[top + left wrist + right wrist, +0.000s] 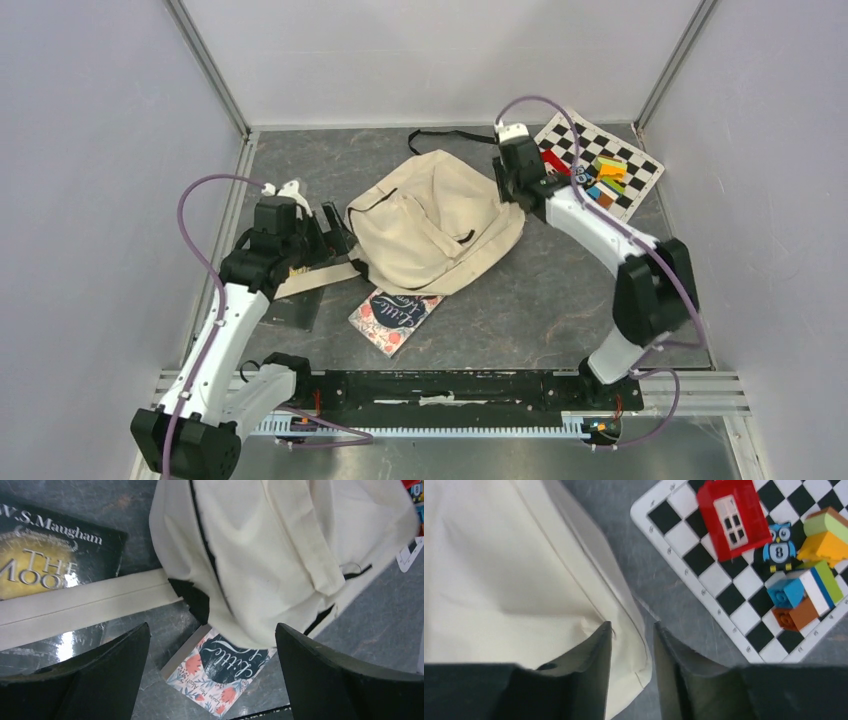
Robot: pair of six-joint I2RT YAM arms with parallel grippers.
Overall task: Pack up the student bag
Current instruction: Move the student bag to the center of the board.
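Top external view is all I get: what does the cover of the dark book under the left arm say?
Observer: The left wrist view reads "W.S. Maugham" above "The Moo", cut off, on that glossy black book.
Operator: Is the left claw holding anything?
Observer: No. It is wide open, nothing between its fingers; a cream webbing strap and a floral paperback lie below.
Operator: And the right claw?
Observer: Its fingers stand close, with the edge of the cream canvas backpack in the narrow gap; whether they pinch it I cannot tell.
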